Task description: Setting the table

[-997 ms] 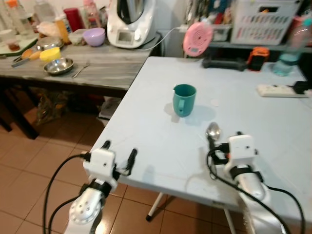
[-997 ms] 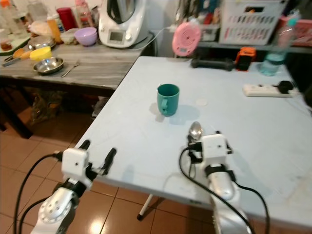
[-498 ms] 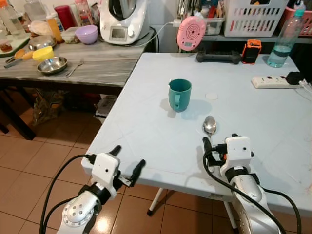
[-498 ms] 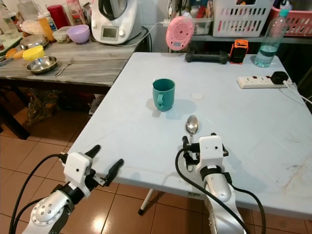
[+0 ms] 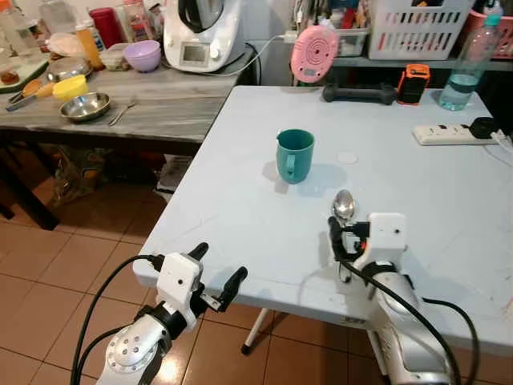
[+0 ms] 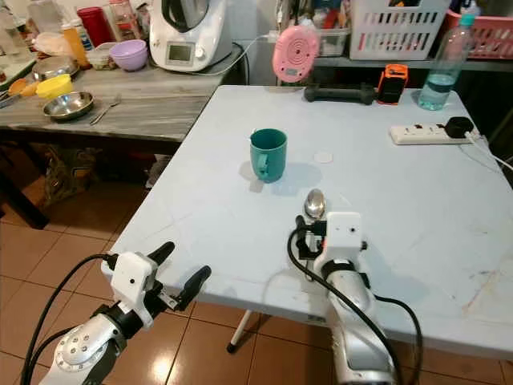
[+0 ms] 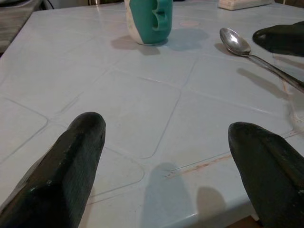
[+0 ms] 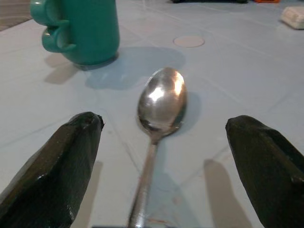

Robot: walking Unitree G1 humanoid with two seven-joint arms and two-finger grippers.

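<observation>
Now right gripper further forward, jaws spread astride spoon.

silver spoon lies flat near upright teal mug

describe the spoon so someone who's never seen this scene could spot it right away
Start at the pale blue table in front of the robot and find the teal mug near its middle. The spoon lies flat on the table just nearer the robot and slightly right of the mug, bowl toward it, handle running between the fingers of the open right pincer. It is the table's one shiny metal piece.
</observation>
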